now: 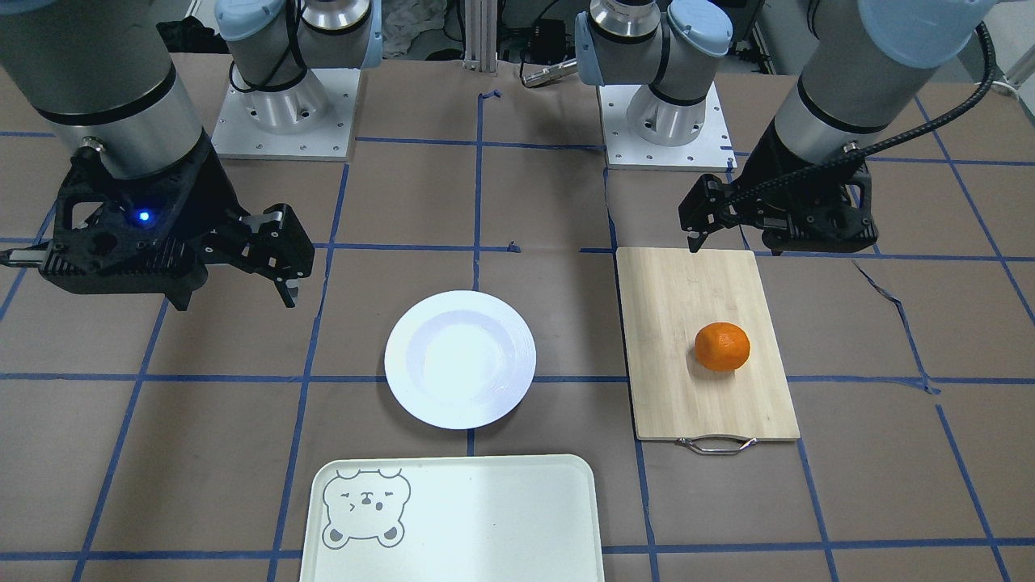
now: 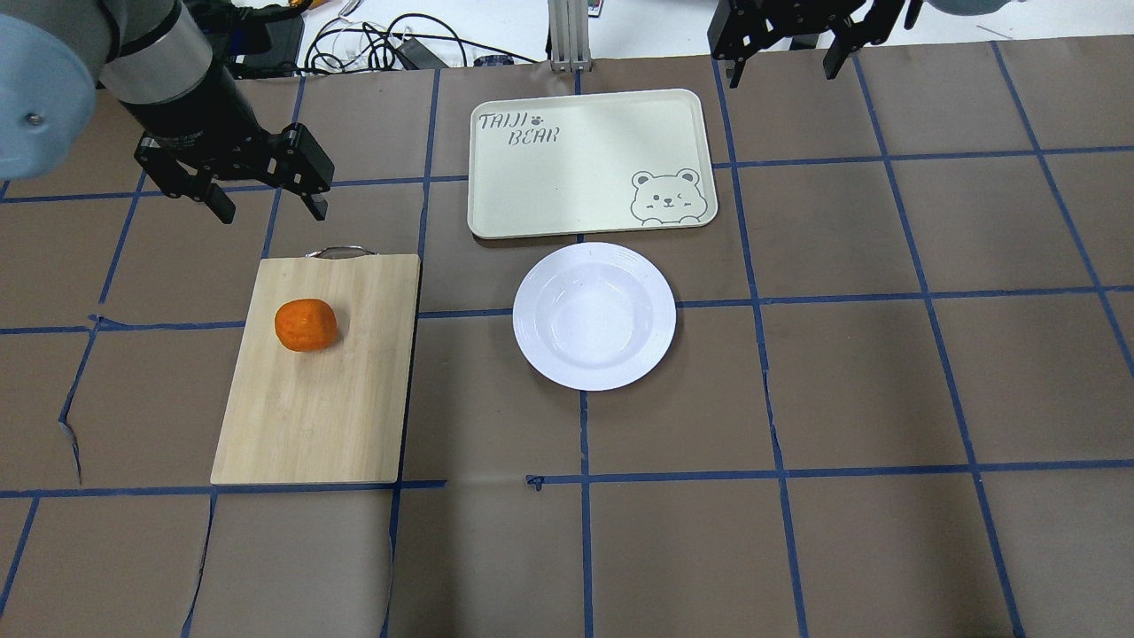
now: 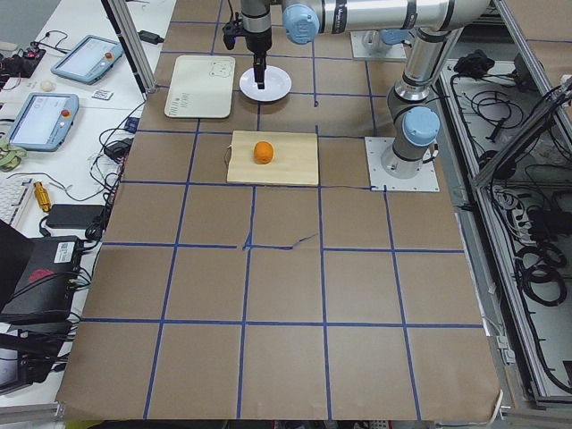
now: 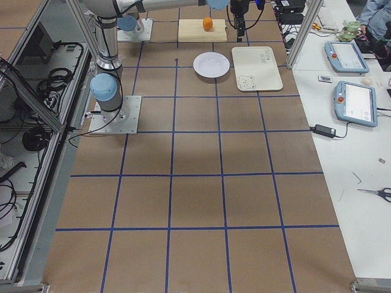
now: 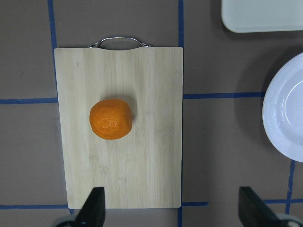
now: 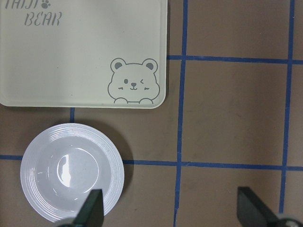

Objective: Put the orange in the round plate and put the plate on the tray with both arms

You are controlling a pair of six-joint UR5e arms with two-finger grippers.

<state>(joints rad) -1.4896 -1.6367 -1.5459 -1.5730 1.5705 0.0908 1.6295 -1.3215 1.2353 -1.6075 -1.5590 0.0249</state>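
Observation:
The orange point(image 1: 722, 347) point(image 2: 306, 324) point(image 5: 111, 119) lies on a bamboo cutting board point(image 2: 328, 416) point(image 5: 151, 156). The round white plate point(image 1: 459, 360) point(image 2: 594, 316) point(image 6: 71, 172) sits bare on the table's middle, just short of the pale bear tray point(image 1: 485, 517) point(image 2: 576, 168) point(image 6: 80, 52). My left gripper point(image 2: 270, 208) point(image 1: 736, 242) point(image 5: 173, 213) hangs open above the board, apart from the orange. My right gripper point(image 2: 784, 66) point(image 1: 234, 299) point(image 6: 173, 213) is open too, raised beside the plate and tray, holding nothing.
The board's metal handle point(image 2: 338, 252) points toward the tray side. Both arm bases point(image 1: 283, 113) point(image 1: 663, 121) stand at the robot's edge of the table. A side bench holds tablets point(image 4: 357, 101) and cables. Brown paper with blue tape lines covers the table.

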